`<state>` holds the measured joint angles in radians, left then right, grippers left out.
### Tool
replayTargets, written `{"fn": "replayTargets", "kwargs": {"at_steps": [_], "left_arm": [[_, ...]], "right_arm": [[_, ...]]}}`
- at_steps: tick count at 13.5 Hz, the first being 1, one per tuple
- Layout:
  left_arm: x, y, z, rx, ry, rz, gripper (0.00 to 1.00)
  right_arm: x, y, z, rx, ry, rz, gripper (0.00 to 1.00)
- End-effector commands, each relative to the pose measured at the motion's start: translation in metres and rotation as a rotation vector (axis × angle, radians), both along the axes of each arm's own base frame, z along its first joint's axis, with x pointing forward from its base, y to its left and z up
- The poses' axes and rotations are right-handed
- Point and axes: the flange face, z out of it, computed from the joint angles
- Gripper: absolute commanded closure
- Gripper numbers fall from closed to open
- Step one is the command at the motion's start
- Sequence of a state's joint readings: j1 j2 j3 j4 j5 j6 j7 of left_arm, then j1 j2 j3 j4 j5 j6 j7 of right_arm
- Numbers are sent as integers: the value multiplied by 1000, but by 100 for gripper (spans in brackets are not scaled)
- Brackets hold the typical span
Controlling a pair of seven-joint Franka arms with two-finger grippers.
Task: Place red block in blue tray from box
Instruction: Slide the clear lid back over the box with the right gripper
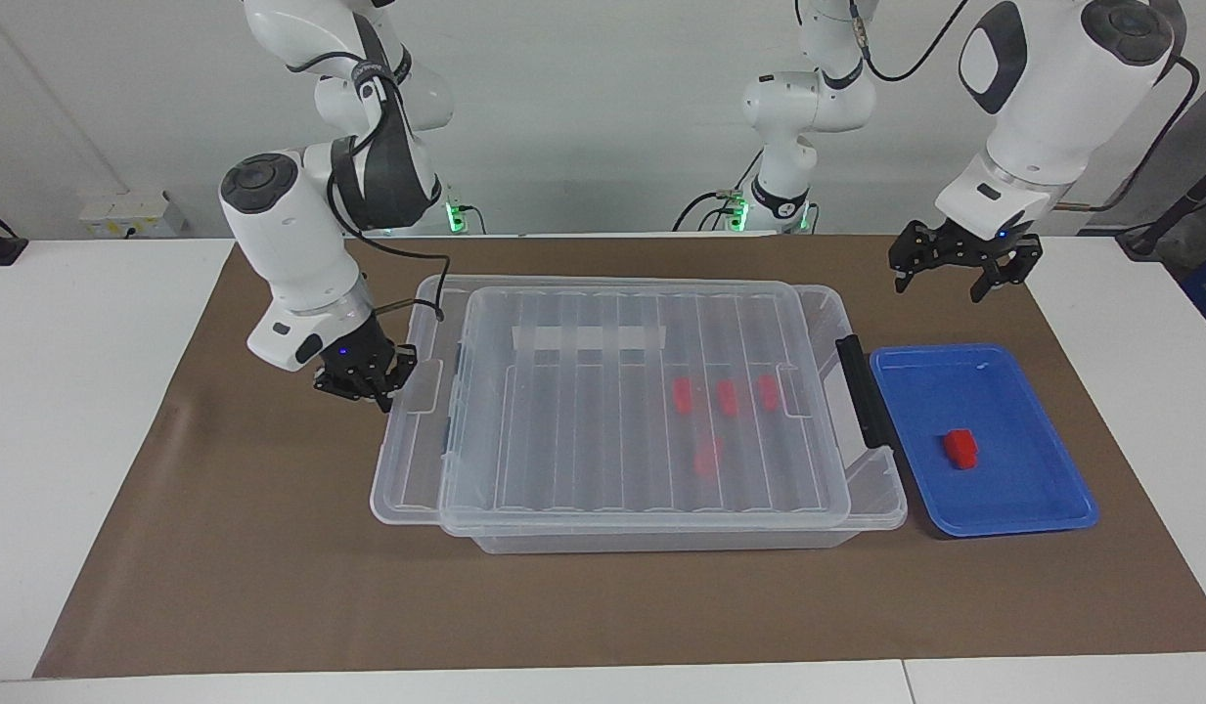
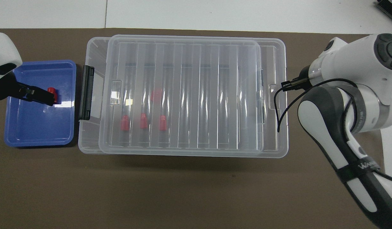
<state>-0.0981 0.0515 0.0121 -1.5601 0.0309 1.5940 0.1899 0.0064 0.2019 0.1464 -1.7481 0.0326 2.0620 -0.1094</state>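
- Clear plastic makes up the box (image 1: 638, 430), which sits in the middle of the brown mat (image 1: 221, 548) on the counter (image 1: 74, 391); every other place here is given from this box.
- Its ribbed lid (image 1: 642, 411) lies on top, shifted a little off square, so the box rim shows past it at both ends.
- A white strip of glare lies on the lid, on the part nearer the robots.
- A black handle (image 1: 862, 391) runs along the box end that faces the left arm's end of the counter.
- Four red blocks show through the lid: three in a row (image 1: 727, 396) and one (image 1: 708, 455) farther from the robots than that row.
- The blue tray (image 1: 1028, 489) rests just beside the handle end of the box, apart from it.
- The red block (image 1: 960, 448) lies inside the tray, near its middle.
- The left gripper (image 1: 964, 279) hangs in the air past the handle end of the box, high above the counter, with its fingers spread wide and nothing between them.
- The right gripper (image 1: 363, 376) is low at the other end of the box, just beside the rim; its fingers are shut.
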Motion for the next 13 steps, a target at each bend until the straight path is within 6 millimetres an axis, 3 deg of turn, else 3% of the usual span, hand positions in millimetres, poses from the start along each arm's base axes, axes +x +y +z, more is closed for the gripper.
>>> {"fn": "replayTargets", "kwargs": {"at_steps": [1,3,9,13], "left_arm": [[-8,0,15,-10,-23,6,0],[-16,1,30,-13,-47,5,0],[-23,11,25,-13,-34,25,0],[-23,14,25,-13,-32,31,0]], "right_arm": [[-6,22,4,9,9,58,100],[-7,25,5,8,15,65,100],[-11,42,5,10,16,89,100],[-11,41,5,10,16,88,100]]}}
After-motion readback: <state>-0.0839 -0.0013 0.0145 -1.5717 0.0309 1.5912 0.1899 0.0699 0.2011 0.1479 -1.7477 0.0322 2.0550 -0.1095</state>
